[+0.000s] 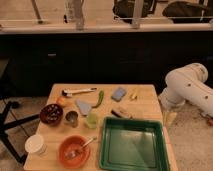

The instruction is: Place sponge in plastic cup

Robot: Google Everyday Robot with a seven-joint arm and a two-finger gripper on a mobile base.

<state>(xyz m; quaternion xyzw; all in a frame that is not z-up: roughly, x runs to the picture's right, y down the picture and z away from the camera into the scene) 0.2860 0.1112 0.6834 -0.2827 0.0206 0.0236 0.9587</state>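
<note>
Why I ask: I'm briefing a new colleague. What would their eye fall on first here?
The big green tray at the front right of the table, with the orange bowl left of it. Then the white robot arm right of the table, its gripper raised beside the table's edge, apart from the sponge and the plastic cup.

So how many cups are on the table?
3. A metal cup sits beside the dark bowl, a plastic cup is right of it, and a paper cup is front-left. None seem hidden. The end effector is in view, below the arm's wrist.
</note>
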